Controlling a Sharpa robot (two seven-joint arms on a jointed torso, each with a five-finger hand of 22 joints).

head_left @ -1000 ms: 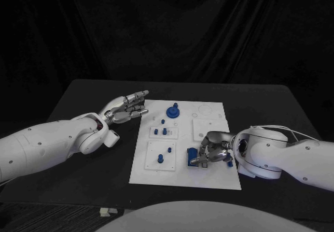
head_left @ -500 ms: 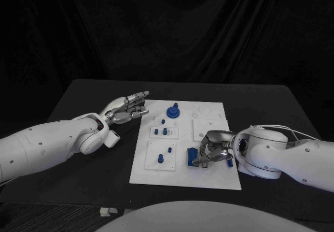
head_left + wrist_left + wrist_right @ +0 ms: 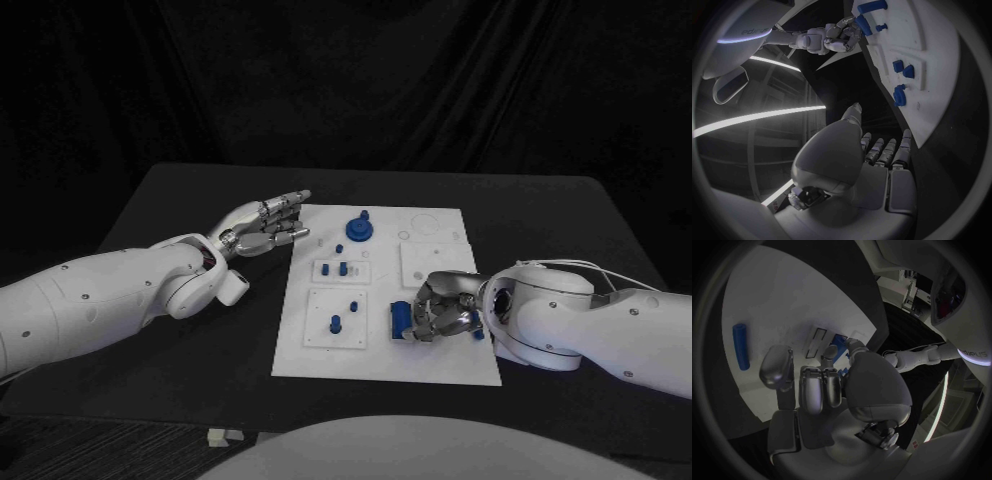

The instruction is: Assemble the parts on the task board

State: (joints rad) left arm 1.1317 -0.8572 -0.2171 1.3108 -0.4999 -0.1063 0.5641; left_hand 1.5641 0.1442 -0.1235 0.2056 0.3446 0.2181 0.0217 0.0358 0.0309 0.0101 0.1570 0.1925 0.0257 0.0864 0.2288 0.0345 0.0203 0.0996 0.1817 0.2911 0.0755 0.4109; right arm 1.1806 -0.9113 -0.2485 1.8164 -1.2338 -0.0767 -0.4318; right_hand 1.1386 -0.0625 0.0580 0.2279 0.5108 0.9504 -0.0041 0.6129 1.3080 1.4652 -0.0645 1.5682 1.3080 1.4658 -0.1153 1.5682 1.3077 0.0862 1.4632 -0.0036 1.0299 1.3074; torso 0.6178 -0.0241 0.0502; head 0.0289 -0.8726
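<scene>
Right robot hand (image 3: 443, 318) curled beside blue part (image 3: 398, 320) on task board (image 3: 447, 362), grip unclear (small, rigid, likely light; pinch mid-length). Left robot hand (image 3: 264, 226) open, empty.

From my left wrist camera I see my left hand (image 3: 870, 165) in the lower middle of the frame, fingers extended and holding nothing, beside the edge of the task board (image 3: 942, 65). The board runs up the right side carrying blue parts (image 3: 900, 95). At the top, my right hand (image 3: 839, 37) sits at the board's edge by another blue part (image 3: 870, 6).
</scene>
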